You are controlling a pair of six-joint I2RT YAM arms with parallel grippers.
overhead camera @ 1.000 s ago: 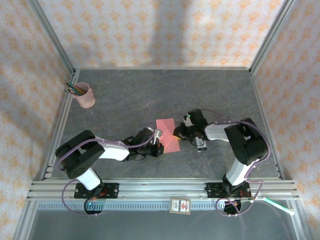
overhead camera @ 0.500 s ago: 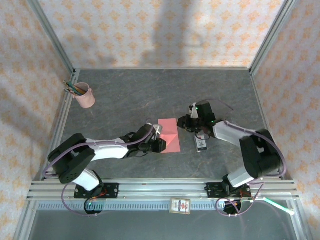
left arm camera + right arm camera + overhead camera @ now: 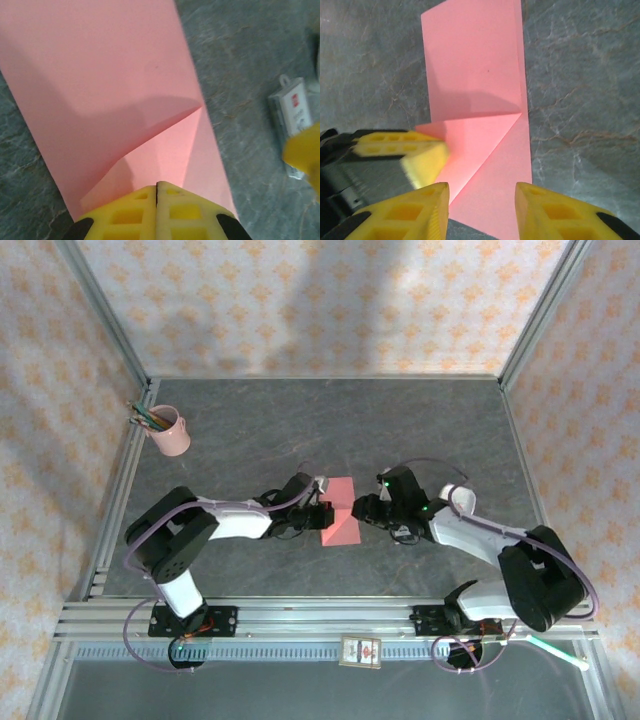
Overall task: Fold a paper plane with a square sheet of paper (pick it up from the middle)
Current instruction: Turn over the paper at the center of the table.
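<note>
The square sheet of paper (image 3: 341, 516) is salmon pink and lies on the table folded into a long rectangle (image 3: 475, 65). One corner is turned over as a triangular flap (image 3: 165, 150). My left gripper (image 3: 319, 512) is shut, and its yellow tips (image 3: 156, 189) rest on the flap at the paper's left edge. My right gripper (image 3: 363, 510) is at the paper's right side. It stands open (image 3: 481, 202), with its two fingers either side of the paper's near end and nothing held. The left gripper's fingertip (image 3: 422, 155) touches the flap's corner.
A small white box (image 3: 295, 112) lies on the table just right of the paper, beside the right gripper. A pink pencil cup (image 3: 170, 432) stands at the back left. Metal rails border the table (image 3: 300, 430), and a small card (image 3: 361, 651) sits on the front rail.
The right gripper swung back in to the paper's right edge and its jaws opened. The left gripper shifted slightly along the paper's left edge and is shut.
</note>
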